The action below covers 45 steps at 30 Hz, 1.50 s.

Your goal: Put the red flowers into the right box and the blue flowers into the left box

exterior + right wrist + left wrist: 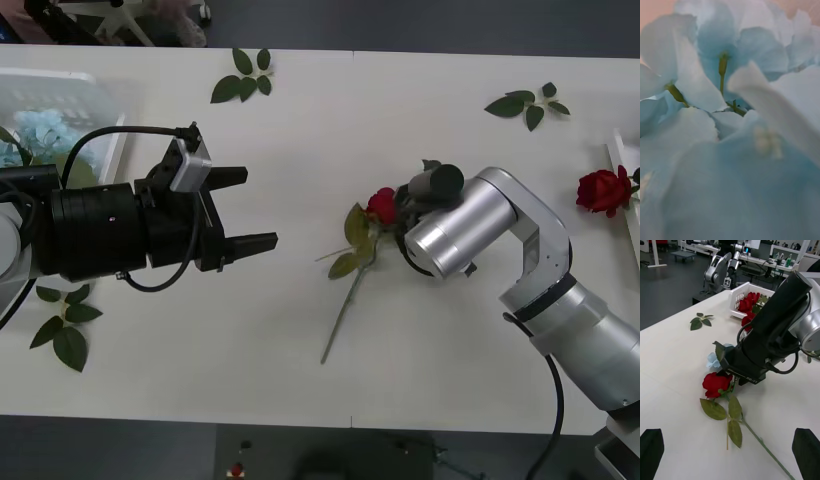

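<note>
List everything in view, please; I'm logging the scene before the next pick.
table: one, white.
left box: one, white, far left.
blue flowers: pale, in left box; one at right gripper.
right box: one, white, right edge.
red flowers: several in right box; one mid-table; one by right edge.
leaf sprigs: four, green, scattered.
left gripper: open, left side.
right gripper: at mid-table rose.
</note>
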Each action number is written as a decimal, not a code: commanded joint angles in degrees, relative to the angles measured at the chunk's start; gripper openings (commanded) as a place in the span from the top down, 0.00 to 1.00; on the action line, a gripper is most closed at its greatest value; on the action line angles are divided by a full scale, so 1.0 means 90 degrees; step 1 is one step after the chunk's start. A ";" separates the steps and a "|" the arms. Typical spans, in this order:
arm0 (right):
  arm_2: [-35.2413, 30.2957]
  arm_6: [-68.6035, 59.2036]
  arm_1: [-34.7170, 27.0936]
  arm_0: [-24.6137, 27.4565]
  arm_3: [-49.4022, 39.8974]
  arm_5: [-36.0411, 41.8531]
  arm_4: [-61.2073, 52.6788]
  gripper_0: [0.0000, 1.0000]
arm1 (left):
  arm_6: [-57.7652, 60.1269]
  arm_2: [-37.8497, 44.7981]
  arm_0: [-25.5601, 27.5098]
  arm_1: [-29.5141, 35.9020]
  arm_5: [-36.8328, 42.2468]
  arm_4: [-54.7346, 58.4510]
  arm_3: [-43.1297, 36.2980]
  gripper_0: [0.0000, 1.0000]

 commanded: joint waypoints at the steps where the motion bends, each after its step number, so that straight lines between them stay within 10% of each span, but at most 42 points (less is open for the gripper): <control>1: -0.0058 0.0360 -0.0089 -0.0142 0.0059 -0.0050 0.0057 0.50 | -0.0321 0.0096 -0.0010 -0.0052 -0.0025 0.0075 -0.0201 0.00; 10: -0.0088 0.0438 -0.0089 -0.0142 0.0079 -0.0040 0.0096 1.00 | -0.0321 0.0096 -0.0010 -0.0052 -0.0025 0.0075 -0.0201 0.00; 29: -0.0800 0.1161 -0.0773 -0.0132 -0.1855 0.0546 -0.0500 1.00 | -0.0321 0.0096 -0.0010 -0.0052 -0.0025 0.0075 -0.0201 0.00; 45: -0.0840 0.3573 -0.2892 -0.0132 -0.2548 0.1053 -0.2102 1.00 | -0.0321 0.0096 -0.0010 -0.0052 -0.0025 0.0075 -0.0201 0.00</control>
